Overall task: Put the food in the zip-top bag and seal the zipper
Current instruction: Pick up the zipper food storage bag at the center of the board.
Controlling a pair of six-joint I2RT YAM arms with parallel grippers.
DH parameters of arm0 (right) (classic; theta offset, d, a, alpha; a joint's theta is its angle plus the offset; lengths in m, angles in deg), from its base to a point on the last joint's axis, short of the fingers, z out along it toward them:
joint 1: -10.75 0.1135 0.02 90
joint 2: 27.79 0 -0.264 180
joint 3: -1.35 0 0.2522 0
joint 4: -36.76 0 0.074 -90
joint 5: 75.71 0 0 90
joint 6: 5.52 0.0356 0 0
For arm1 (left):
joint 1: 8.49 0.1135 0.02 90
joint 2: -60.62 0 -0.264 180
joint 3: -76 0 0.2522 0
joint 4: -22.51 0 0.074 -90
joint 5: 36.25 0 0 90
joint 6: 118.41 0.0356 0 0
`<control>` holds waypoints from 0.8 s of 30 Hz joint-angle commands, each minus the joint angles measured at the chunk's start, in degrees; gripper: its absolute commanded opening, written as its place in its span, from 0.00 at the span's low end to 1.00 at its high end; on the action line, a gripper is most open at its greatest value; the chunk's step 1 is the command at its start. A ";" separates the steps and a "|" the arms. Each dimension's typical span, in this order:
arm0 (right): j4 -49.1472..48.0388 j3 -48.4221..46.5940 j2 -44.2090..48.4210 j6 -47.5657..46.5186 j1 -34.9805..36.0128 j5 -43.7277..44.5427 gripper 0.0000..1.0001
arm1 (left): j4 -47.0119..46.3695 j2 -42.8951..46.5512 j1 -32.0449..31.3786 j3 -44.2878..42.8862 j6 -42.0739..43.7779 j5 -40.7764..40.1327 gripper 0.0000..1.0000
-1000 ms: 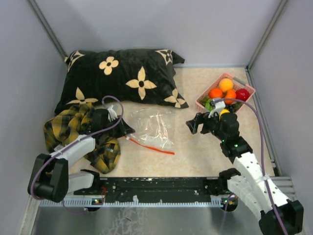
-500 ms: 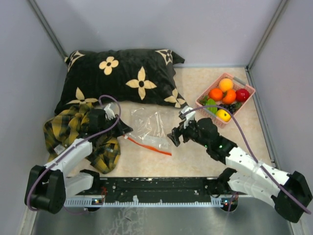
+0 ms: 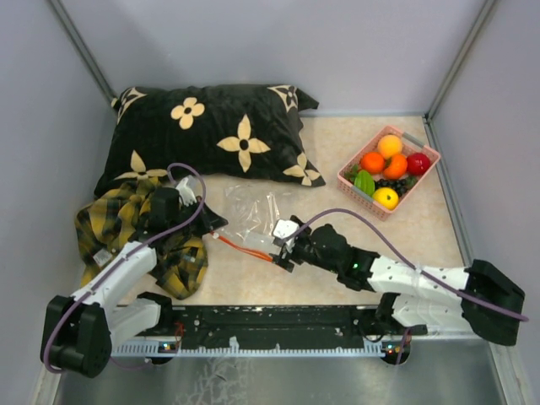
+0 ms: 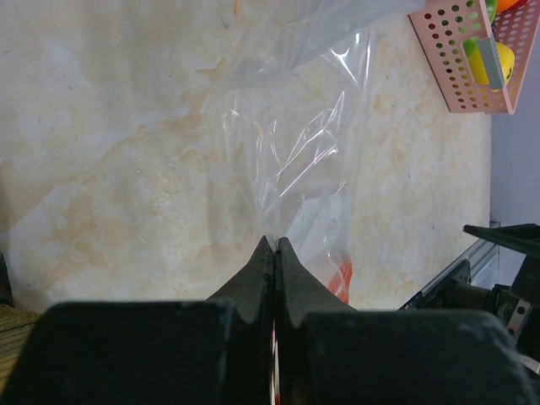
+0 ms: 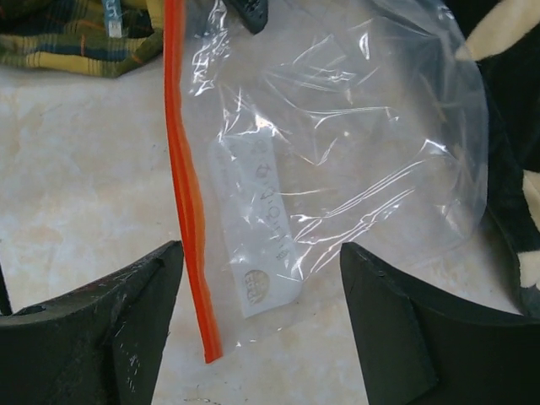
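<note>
The clear zip-top bag (image 3: 253, 215) is empty, its left corner held up off the table, its red-orange zipper (image 3: 245, 247) along the near edge. My left gripper (image 3: 211, 224) is shut on the bag's left corner; in the left wrist view the closed tips (image 4: 276, 245) pinch the plastic (image 4: 295, 152). My right gripper (image 3: 283, 240) is open and empty, low over the bag's near right corner. In the right wrist view the bag (image 5: 354, 143) and zipper (image 5: 186, 194) lie between its fingers (image 5: 110, 329). The food sits in the pink basket (image 3: 415, 143): oranges (image 3: 372, 161), apple (image 3: 418, 163), lemon (image 3: 386, 197), green piece (image 3: 364, 181).
A black pillow (image 3: 211, 126) with cream flowers lies behind the bag. A yellow-black plaid cloth (image 3: 118, 219) is bunched at the left under my left arm. Grey walls enclose the table on three sides. A black rail (image 3: 270, 321) runs along the near edge.
My right arm has swung left from beside the basket to the bag's near right corner, still open and empty. The left gripper has closed on the bag.
</note>
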 commanded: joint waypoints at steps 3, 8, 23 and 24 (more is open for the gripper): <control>-9.70 -1.33 -5.94 -7.24 4.80 6.74 0.71 | 0.90 1.60 -0.56 -1.56 0.43 -0.14 0.00; -16.35 -1.08 -10.95 -9.10 7.69 10.64 0.68 | 0.64 1.41 -0.56 -1.39 0.15 -0.01 0.00; -25.84 -2.23 -22.24 -11.49 9.99 16.59 0.62 | -1.16 -0.14 -0.64 -1.98 -0.48 0.84 0.00; -25.95 -2.35 -22.88 -11.49 10.04 17.00 0.61 | -1.17 -0.27 -0.60 -2.03 -0.42 0.83 0.00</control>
